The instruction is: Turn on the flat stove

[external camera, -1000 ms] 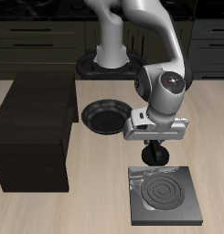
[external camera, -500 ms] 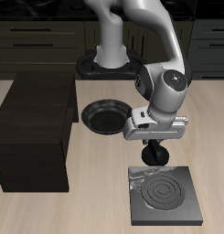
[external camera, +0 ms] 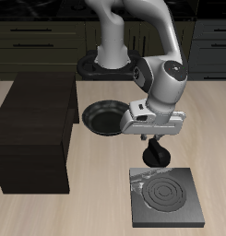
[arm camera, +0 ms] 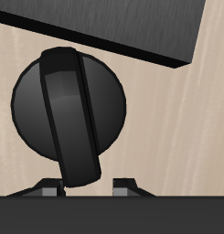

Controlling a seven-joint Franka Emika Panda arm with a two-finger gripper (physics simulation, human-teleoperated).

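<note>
The flat stove (external camera: 166,198) is a dark-grey slab with a ringed burner, near the table's front edge. The burner is dark, not glowing. Its round black knob (external camera: 157,159) sits at the slab's back edge. In the wrist view the knob (arm camera: 68,114) fills much of the picture, with a raised bar across it, beside the slab's edge (arm camera: 132,27). My gripper (external camera: 155,146) hangs just above the knob. In the wrist view its fingertips (arm camera: 57,188) stand apart by the end of the bar, holding nothing.
A black frying pan (external camera: 105,117) lies farther back, close beside my hand. A big dark wooden box (external camera: 36,129) stands along the table's side. The robot's base (external camera: 110,60) is at the back.
My hand has risen a little above the knob and shifted slightly toward the back. The knob has turned a little; the stove and pan have not moved.
</note>
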